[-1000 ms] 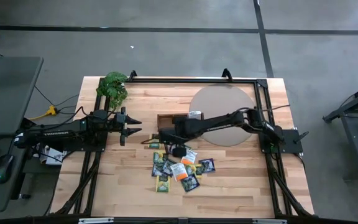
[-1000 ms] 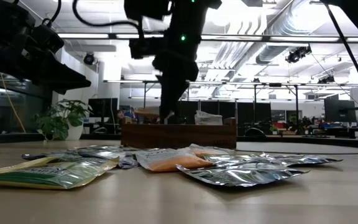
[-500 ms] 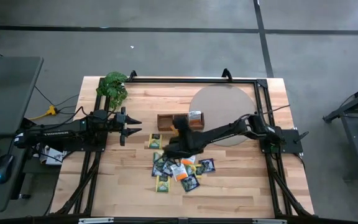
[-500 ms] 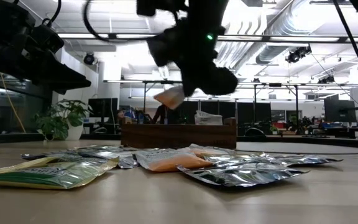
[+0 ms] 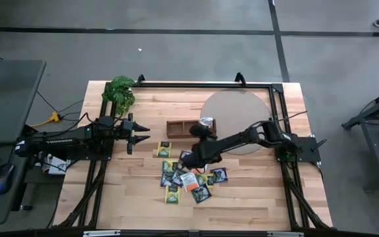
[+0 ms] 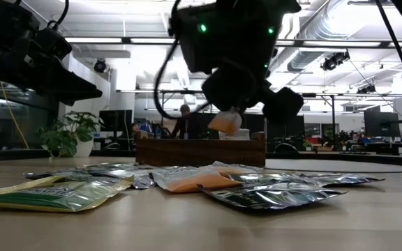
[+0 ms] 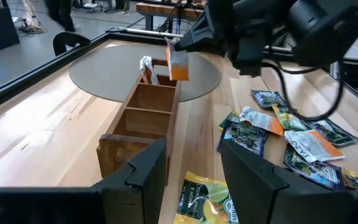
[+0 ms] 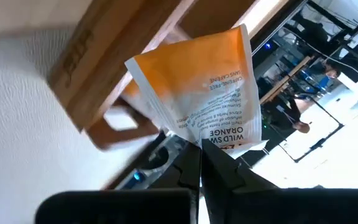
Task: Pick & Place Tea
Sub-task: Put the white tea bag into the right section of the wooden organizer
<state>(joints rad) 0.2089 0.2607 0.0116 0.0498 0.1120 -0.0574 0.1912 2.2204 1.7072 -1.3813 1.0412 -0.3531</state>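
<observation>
The right gripper (image 8: 199, 163) hangs above the table with its fingers pressed onto an orange-and-white paper tea sachet (image 8: 197, 93), held in the air just above the right end of the brown wooden three-compartment tray (image 5: 181, 126). The other flat paper sachets (image 5: 188, 179) lie scattered on the butcher-block table (image 5: 242, 197), at six o'clock of the tray. The left gripper (image 5: 139, 133) waits at nine o'clock, fingers spread, empty.
</observation>
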